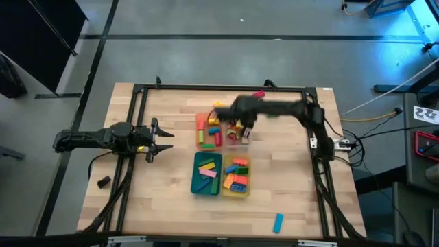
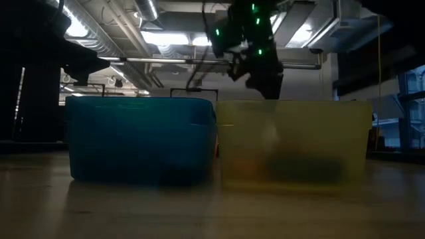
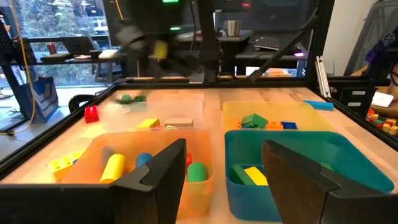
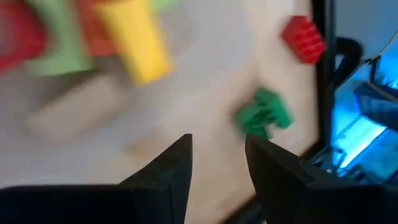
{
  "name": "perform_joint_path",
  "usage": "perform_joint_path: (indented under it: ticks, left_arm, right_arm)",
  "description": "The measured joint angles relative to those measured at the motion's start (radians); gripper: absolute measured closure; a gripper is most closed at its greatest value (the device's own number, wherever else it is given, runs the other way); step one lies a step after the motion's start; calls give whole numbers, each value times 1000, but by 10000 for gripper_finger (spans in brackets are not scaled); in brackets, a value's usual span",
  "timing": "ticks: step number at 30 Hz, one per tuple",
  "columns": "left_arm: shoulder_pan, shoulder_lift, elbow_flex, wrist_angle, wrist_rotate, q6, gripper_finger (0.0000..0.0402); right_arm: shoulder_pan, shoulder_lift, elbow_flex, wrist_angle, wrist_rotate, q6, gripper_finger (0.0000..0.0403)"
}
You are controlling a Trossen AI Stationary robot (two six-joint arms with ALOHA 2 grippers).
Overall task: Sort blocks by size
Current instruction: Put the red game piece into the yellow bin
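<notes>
The right tool (image 1: 240, 129) is hanging over the clear tray (image 1: 236, 134) near the middle of the wooden desk (image 1: 164, 185), its arm reaching in from the right side. In the right wrist view its two dark fingers (image 4: 165, 177) are standing a little apart with only bare desk showing in the gap between them, so it is open and carrying nothing. Past them a yellow bar (image 4: 140, 40) is lying in the clear tray, and a green brick (image 4: 262, 113) and a red brick (image 4: 303, 38) are lying on the desk, all smeared by blur.

The left tool (image 1: 161, 139) is waiting at the left side of the desk, well apart from the trays, with its fingers (image 3: 158, 180) part open and empty.

The blocks are sitting mostly in the four trays. The orange tray (image 1: 200, 137) is holding a yellow cylinder-like piece (image 3: 114, 168), a green one (image 3: 196, 172) and others. The teal tray (image 1: 195, 180) is holding yellow and green bars (image 3: 247, 175). The yellow tray (image 1: 247, 180) beside it is holding green, orange and blue bricks (image 3: 267, 122). A lone blue bar (image 1: 278, 222) is lying near the front right of the desk, well apart from the trays, and a few loose bricks are lying by the far edge
</notes>
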Motion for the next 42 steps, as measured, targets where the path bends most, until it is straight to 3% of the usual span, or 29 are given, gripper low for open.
perform_joint_path:
  ticks: [6,10,16,20,23,29,36,42]
  left_arm:
    - [0,0,0,0,0,0,208]
    - [0,0,0,0,0,0,208]
    - [0,0,0,0,0,0,208]
    - [0,0,0,0,0,0,208]
    - [0,0,0,0,0,0,208]
    - [0,0,0,0,0,0,208]
    - [0,0,0,0,0,0,208]
    - [0,0,0,0,0,0,208]
  right_arm:
    - [-228,0,0,50,17,-333,254]
    - [-347,0,0,121,2,-349,253]
    - [-458,4,0,169,-135,-419,235]
    - [-481,4,-25,278,-9,-478,204]
    - [-486,4,-31,344,14,-525,188]
    - [-486,4,-31,475,-84,-558,181]
    - [-486,8,-31,432,-311,-1134,200]
    - [-503,35,-32,425,-289,-1212,215]
